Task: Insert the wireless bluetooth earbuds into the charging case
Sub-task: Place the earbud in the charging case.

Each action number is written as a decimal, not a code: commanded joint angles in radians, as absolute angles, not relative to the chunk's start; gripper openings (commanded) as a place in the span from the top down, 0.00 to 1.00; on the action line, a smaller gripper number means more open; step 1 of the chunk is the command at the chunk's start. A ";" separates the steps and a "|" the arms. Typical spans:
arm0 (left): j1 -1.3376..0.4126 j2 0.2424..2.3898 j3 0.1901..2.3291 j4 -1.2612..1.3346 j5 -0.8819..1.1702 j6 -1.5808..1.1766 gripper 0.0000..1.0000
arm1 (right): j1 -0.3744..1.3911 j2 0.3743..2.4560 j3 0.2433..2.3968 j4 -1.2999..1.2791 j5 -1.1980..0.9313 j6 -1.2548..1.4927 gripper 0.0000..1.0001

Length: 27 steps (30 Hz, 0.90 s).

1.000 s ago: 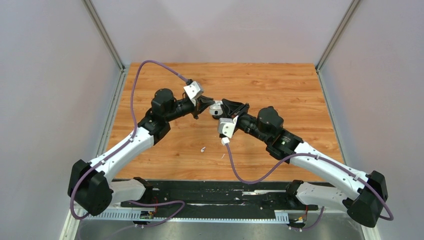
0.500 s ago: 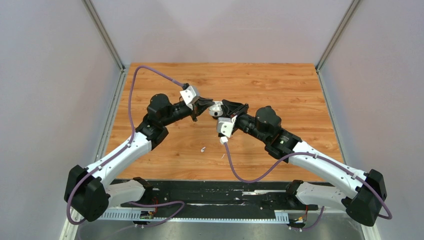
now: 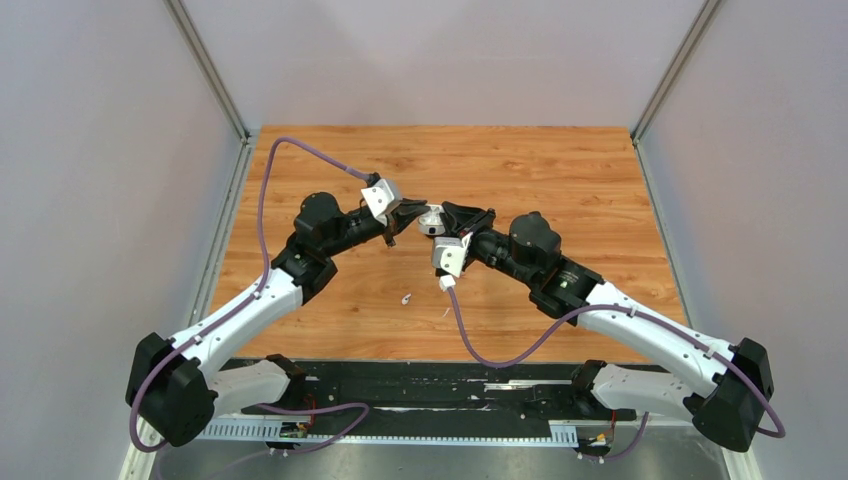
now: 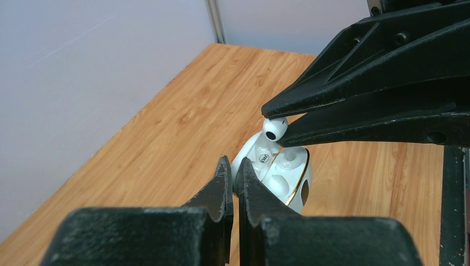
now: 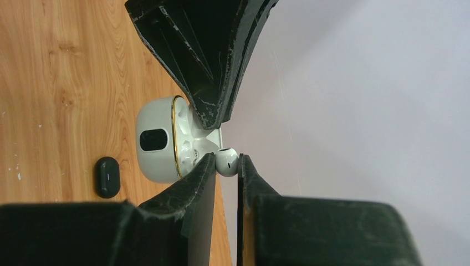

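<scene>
As the right end effector [image 5: 226,157] pinches an earbud [image 4: 275,128] stem-down over the case [image 5: 158,147], the left end effector [image 4: 234,169] is pressed together

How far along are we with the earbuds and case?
Done: charging case open, its lid pinched by the left gripper. In hand: right gripper holds one earbud at the opening, not yet seated. Left: seat it, then fetch the second earbud lying on the table.
</scene>
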<state>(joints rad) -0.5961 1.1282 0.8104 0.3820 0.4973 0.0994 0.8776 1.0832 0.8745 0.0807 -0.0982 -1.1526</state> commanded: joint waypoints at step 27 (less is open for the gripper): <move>-0.602 1.135 0.847 0.425 0.448 0.151 1.00 | 0.893 1.061 0.949 -0.072 -0.146 -1.131 1.00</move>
